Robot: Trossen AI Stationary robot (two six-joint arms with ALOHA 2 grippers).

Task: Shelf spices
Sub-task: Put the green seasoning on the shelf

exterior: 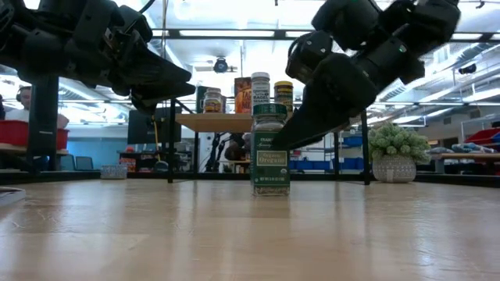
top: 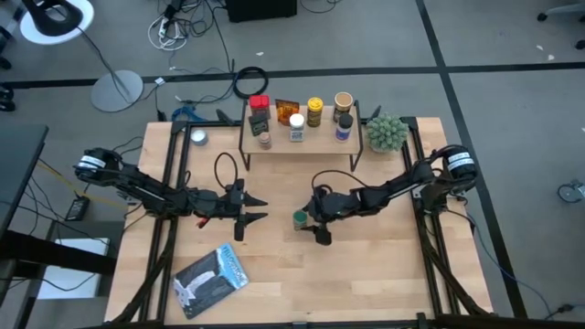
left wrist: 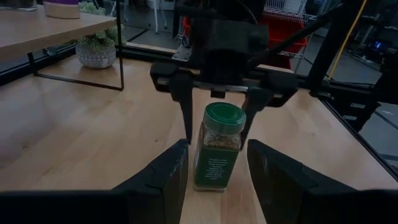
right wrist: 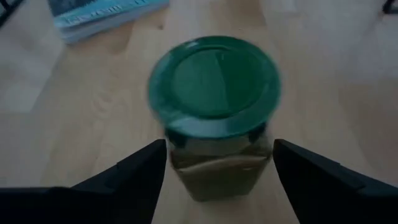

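Note:
A green-lidded spice jar (top: 300, 217) stands upright on its base on the tabletop, also seen in the low view (exterior: 270, 148). My right gripper (top: 309, 219) is open and comes at the jar from the table's right. Its fingers stand on either side of the jar (right wrist: 214, 93) just below the lid, with narrow gaps. My left gripper (top: 257, 209) is open and hovers to the left of the jar (left wrist: 217, 149), pointing at it. The shelf (top: 302, 147) stands at the far side and carries several spices (top: 314, 111).
A spiky green plant (top: 387, 132) sits right of the shelf. A flat blue-grey packet (top: 212, 279) lies near the table's near-left corner. A small round tin (top: 197, 138) lies left of the shelf. Bare wood lies between the jar and the shelf.

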